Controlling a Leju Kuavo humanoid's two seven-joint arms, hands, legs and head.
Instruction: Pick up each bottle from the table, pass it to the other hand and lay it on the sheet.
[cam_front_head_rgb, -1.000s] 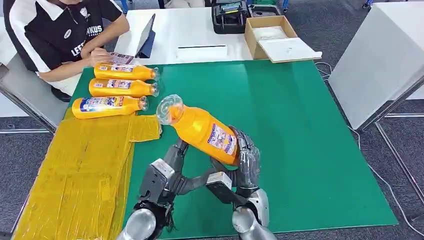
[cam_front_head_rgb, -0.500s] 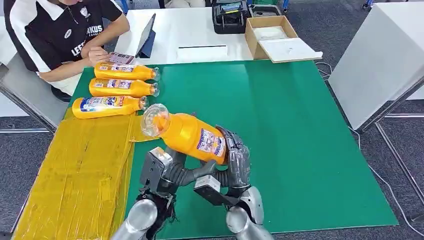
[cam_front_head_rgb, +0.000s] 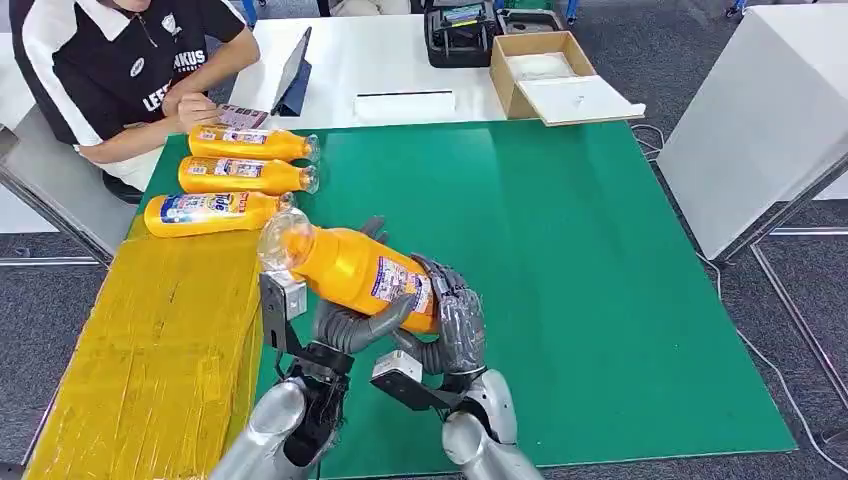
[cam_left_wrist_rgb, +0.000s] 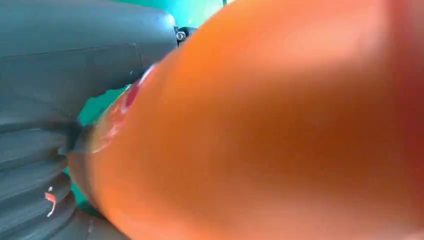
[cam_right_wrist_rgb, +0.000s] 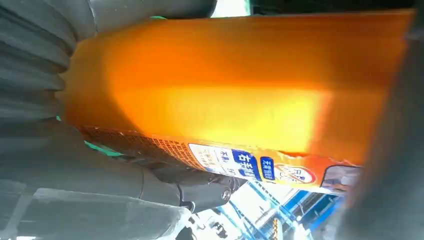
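**Head view: bottle changes hands above the green mat**

Head view shows the orange bottle (cam_front_head_rgb: 350, 270) aloft over the near-left part of the bench (cam_front_head_rgb: 600, 300), tilted, its clear neck pointing toward the yellow sheet (cam_front_head_rgb: 150, 340). The right hand (cam_front_head_rgb: 450, 325) grips its base end with fingers wrapped around it; the left hand (cam_front_head_rgb: 350, 325) cups the body from below, thumb against it. The handover looks underway. Next, judging by this, the left hand must close on the bottle before the right lets go, so the left can lay it beside the three bottles (cam_front_head_rgb: 215, 212) at the sheet's far edge.
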